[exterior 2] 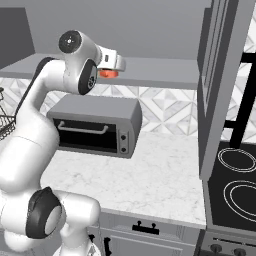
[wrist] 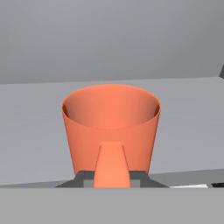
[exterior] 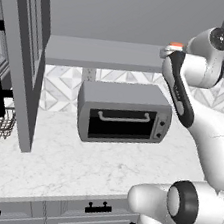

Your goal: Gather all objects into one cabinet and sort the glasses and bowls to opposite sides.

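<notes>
Hand view: claw [wrist: 112, 177] pinching orange mug [wrist: 111, 127] by its handle at shelf [wrist: 35, 131] front edge; base views add toaster [exterior: 124, 113] on counter [exterior: 66, 163].

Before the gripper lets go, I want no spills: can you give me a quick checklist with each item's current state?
1. Gripper shut on orange mug, by its handle: ok.
2. Mug upright, mouth up: ok.
3. Mug over the cabinet shelf: not yet, in front of its edge.
4. Mug base resting on the shelf: not yet.
5. Shelf bare around the mug: ok.
6. Toaster below, apart from the arm: ok.
</notes>
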Robot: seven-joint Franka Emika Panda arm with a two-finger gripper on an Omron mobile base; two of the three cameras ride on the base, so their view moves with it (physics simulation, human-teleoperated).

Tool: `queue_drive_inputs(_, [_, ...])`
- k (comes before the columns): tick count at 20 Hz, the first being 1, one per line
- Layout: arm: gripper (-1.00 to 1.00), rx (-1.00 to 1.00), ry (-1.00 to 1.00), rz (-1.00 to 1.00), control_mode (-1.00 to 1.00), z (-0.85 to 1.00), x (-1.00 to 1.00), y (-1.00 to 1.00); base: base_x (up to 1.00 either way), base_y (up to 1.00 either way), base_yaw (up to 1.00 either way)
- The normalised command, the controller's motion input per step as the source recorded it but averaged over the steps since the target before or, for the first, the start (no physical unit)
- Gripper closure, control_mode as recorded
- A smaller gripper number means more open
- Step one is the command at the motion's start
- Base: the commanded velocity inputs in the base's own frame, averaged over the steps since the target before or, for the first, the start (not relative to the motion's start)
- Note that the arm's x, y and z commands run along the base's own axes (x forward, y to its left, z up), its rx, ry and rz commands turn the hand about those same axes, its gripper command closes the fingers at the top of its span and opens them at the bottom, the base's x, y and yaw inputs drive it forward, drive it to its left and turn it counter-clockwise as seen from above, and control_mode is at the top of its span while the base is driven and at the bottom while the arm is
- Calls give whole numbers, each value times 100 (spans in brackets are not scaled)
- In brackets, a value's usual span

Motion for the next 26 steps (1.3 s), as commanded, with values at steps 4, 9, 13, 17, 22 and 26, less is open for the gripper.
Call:
queue_drive_inputs(4, [100, 0, 0, 0, -100, 10, -64, -7, 0, 0, 0])
queue_drive_inputs(9, [100, 0, 0, 0, -100, 20, -68, -16, 0, 0, 0])
queue_drive_inputs(13, [100, 0, 0, 0, -100, 21, -89, -12, 0, 0, 0])
queue_drive_inputs(17, [100, 0, 0, 1, -100, 19, -100, 0, 0, 0, 0])
queue_drive_inputs(22, [100, -3, 0, 8, -100, 8, -100, 41, 0, 0, 0])
queue_drive_inputs(26, [100, -2, 0, 9, -100, 8, -96, 55, 0, 0, 0])
